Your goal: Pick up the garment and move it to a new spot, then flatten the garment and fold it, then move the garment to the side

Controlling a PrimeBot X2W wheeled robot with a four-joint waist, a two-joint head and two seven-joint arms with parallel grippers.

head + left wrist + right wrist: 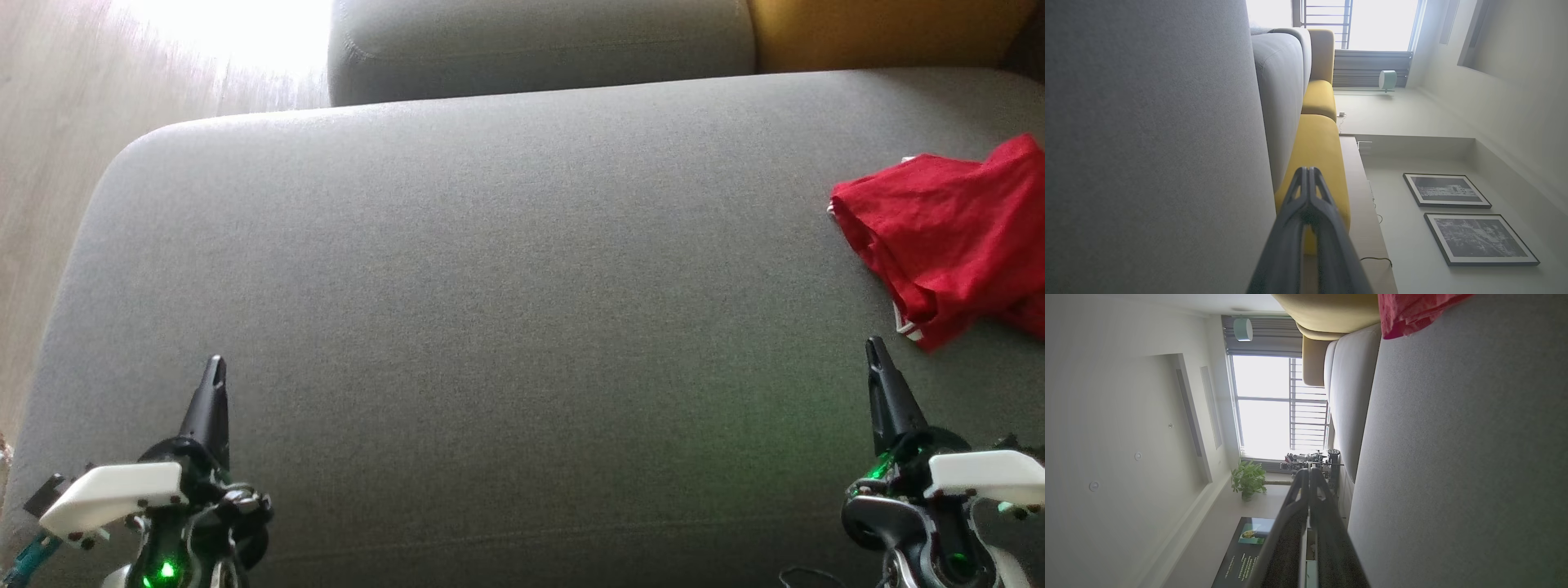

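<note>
A crumpled red garment with white trim lies on the grey sofa seat at the far right, partly cut off by the frame edge. Its red edge shows at the top of the right wrist view. My right gripper hovers at the lower right, shut and empty, just below and left of the garment. My left gripper stands at the lower left, shut with nothing in it. In the wrist views both pairs of fingers are pressed together.
A grey back cushion and a yellow cushion line the far side of the seat. Pale wood floor lies off the seat's left edge. The wide grey seat spreads between the grippers.
</note>
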